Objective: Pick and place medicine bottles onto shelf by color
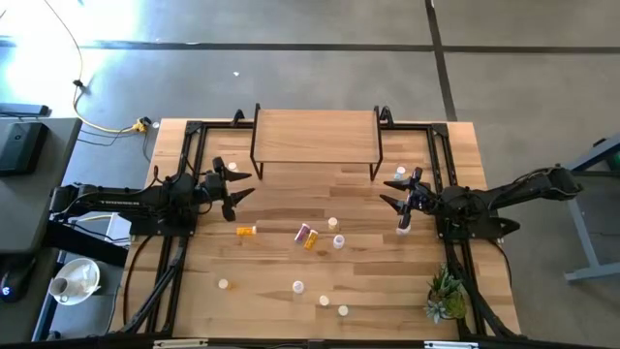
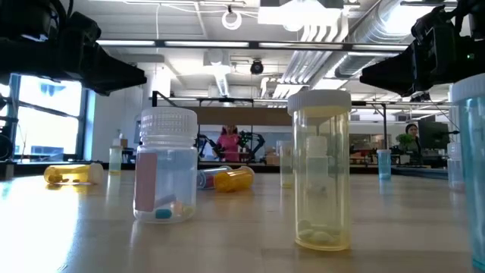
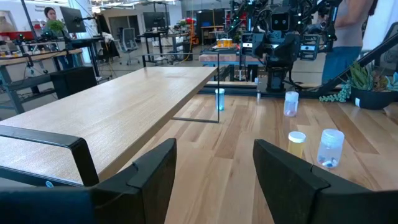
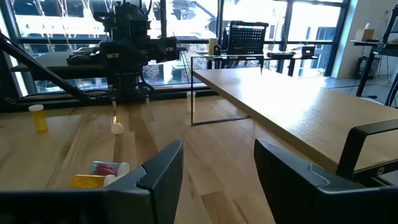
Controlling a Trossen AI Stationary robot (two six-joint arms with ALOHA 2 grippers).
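The light-wood shelf [image 1: 315, 136] stands on thin black legs at the table's far middle. Small white-capped medicine bottles are scattered on the tabletop in front of it: an orange one lying down [image 1: 247, 231], a pink one and an orange one lying together [image 1: 307, 236], and several upright ones [image 1: 339, 240]. In the low view a whitish bottle [image 2: 165, 167] and a yellowish bottle [image 2: 321, 171] stand upright close by. My left gripper [image 1: 237, 189] hovers open and empty off the shelf's left end. My right gripper [image 1: 395, 194] hovers open and empty off the shelf's right end.
One bottle [image 1: 232, 167] stands near my left gripper, and two [image 1: 400, 173] [image 1: 403, 229] near my right. A small green plant [image 1: 446, 296] sits at the near right corner. Black frame rails [image 1: 189, 155] run along the table's sides. People show in the room beyond.
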